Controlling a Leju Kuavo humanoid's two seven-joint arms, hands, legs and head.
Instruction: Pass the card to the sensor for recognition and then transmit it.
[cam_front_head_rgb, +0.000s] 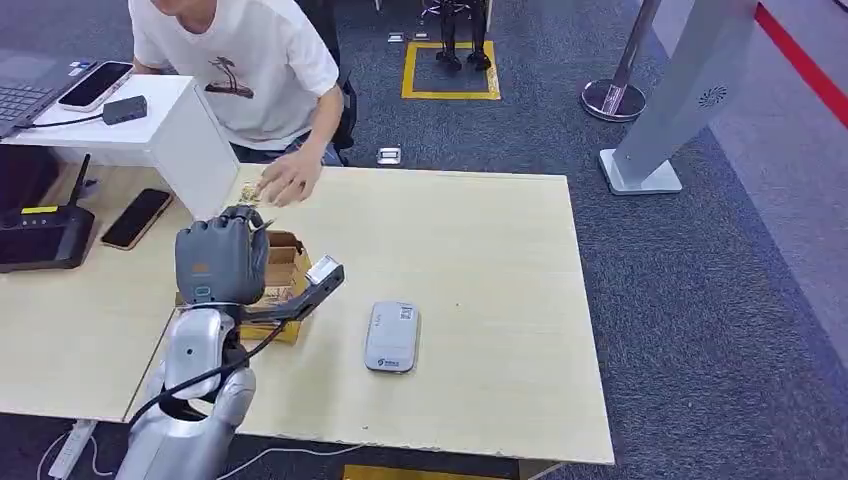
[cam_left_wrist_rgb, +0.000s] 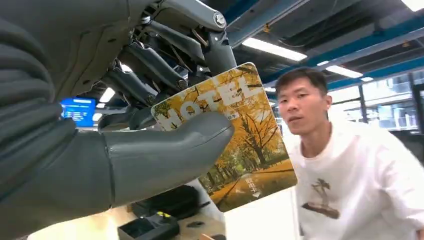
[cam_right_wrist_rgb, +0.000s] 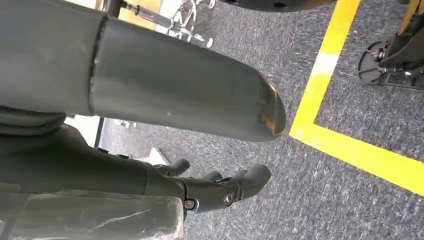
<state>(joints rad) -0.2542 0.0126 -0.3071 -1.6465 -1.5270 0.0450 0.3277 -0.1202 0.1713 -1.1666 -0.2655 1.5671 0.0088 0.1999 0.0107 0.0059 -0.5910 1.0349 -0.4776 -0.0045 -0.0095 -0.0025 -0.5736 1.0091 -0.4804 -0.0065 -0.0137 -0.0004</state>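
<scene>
Nearest to my camera is the thick grey thumb of the left hand (cam_left_wrist_rgb: 150, 150), and it presses a card (cam_left_wrist_rgb: 235, 140) against the darker fingers (cam_left_wrist_rgb: 150, 65) behind it; the card has a yellow autumn tree picture and the word HOTEL, and most of it stands free beyond the thumb. So the card is already picked up and held, which I count as the first part of the task. In the head view I see the left hand (cam_front_head_rgb: 222, 262) raised above the light wooden table (cam_front_head_rgb: 500, 400), over a small cardboard box (cam_front_head_rgb: 288, 270), and the grey flat sensor (cam_front_head_rgb: 391, 337) lies on the table near it toward the right, apart from the hand. The card is no longer over the sensor, so I judge the recognition step is already done, and the handing over is under way. A person in a white shirt (cam_front_head_rgb: 255, 70) sits at the far side of the table with one hand (cam_front_head_rgb: 290, 180) reaching out over the table toward the card, perhaps the one who will receive the card. The right hand (cam_right_wrist_rgb: 220, 187) hangs down above the grey carpet with a yellow line (cam_right_wrist_rgb: 350, 150); its fingers are loosely curled apart and hold nothing.
</scene>
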